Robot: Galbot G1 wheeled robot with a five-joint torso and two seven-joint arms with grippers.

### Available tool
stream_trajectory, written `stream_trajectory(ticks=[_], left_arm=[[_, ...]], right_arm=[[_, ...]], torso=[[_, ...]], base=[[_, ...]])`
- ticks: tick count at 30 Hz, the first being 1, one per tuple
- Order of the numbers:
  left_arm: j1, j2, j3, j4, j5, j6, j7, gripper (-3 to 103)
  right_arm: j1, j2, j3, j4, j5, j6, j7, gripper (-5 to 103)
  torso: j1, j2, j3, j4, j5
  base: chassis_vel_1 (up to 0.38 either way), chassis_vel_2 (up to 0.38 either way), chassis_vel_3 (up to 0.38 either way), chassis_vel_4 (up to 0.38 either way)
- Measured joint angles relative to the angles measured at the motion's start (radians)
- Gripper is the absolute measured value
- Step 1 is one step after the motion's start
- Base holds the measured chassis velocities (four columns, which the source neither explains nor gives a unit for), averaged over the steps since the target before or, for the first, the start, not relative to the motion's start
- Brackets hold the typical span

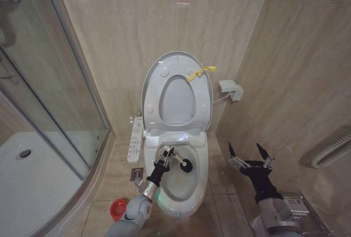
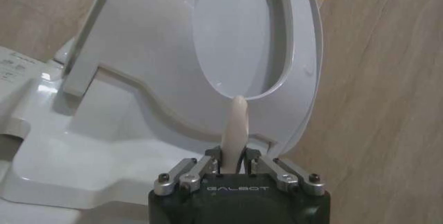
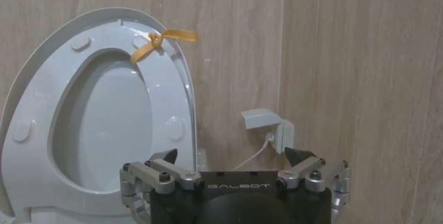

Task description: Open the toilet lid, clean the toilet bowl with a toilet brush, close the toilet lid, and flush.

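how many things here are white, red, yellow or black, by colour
white: 4 - toilet lid, toilet bowl, control panel, wall socket
red: 1 - brush holder
yellow: 1 - strap
black: 1 - toilet brush head
total: 7

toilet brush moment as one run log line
lid: up | left gripper: shut on toilet brush, head in toilet bowl | right gripper: open, beside bowl

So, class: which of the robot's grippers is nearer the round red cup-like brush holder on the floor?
Left. The left gripper is over the bowl, just up from the red holder; the right gripper hangs open beyond the toilet's far side.
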Motion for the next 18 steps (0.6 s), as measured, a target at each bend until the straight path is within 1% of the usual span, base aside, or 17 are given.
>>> stream_trajectory(ticks=[2, 5, 6, 8, 10, 12, 14, 15, 18], left_arm=[[0.001, -0.004, -0.005, 0.01, 0.012, -0.007, 0.007, 21], [0.004, -0.008, -0.025, 0.065, 0.083, -0.037, 0.034, 21], [0.004, -0.008, -0.025, 0.065, 0.083, -0.037, 0.034, 21], [0.008, -0.012, -0.039, 0.09, 0.115, -0.047, 0.037, 21], [0.011, -0.015, -0.043, 0.098, 0.122, -0.048, 0.032, 20], [0.018, -0.028, -0.049, 0.108, 0.114, -0.048, 0.014, 20], [0.025, -0.039, -0.05, 0.096, 0.085, -0.047, 0.009, 20], [0.025, -0.039, -0.05, 0.096, 0.085, -0.047, 0.009, 20], [0.038, -0.045, -0.028, 0.019, -0.004, -0.026, 0.015, 19]], right_arm=[[0.0, 0.0, 0.0, 0.0, 0.0, 0.0, 0.0, 100], [0.0, 0.0, 0.0, 0.0, 0.0, 0.0, 0.0, 100], [0.0, 0.0, 0.0, 0.0, 0.0, 0.0, 0.0, 100], [0.0, 0.0, 0.0, 0.0, 0.0, 0.0, 0.0, 100], [0.0, 0.0, 0.0, 0.0, 0.0, 0.0, 0.0, 100], [0.0, 0.0, 0.0, 0.0, 0.0, 0.0, 0.0, 100], [0.0, 0.0, 0.0, 0.0, 0.0, 0.0, 0.0, 100], [0.0, 0.0, 0.0, 0.0, 0.0, 0.0, 0.0, 100], [0.0, 0.0, 0.0, 0.0, 0.0, 0.0, 0.0, 100]], torso=[[0.0, 0.0, 0.0, -0.0001, 0.0], [0.0, 0.0, 0.0, 0.0002, 0.0], [0.0, 0.0, 0.0, 0.0002, 0.0], [0.0, 0.0, 0.0, 0.0003, 0.0002], [0.0, 0.0, 0.0, 0.0004, 0.0003], [0.0, 0.0, 0.0, 0.0004, 0.0003], [0.0, 0.0, 0.0, -0.0002, 0.0001], [0.0, 0.0, 0.0, -0.0002, 0.0001], [0.0, 0.0, 0.0, -0.0005, 0.0]], base=[[0.0, 0.0, 0.0, 0.0], [0.0, 0.0, 0.0, 0.0], [0.0, 0.0, 0.0, 0.0], [0.0, 0.0, 0.0, 0.0], [0.0, 0.0, 0.0, 0.0], [0.0, 0.0, 0.0, 0.0], [0.0, 0.0, 0.0, 0.0], [0.0, 0.0, 0.0, 0.0], [0.0, 0.0, 0.0, 0.0]])
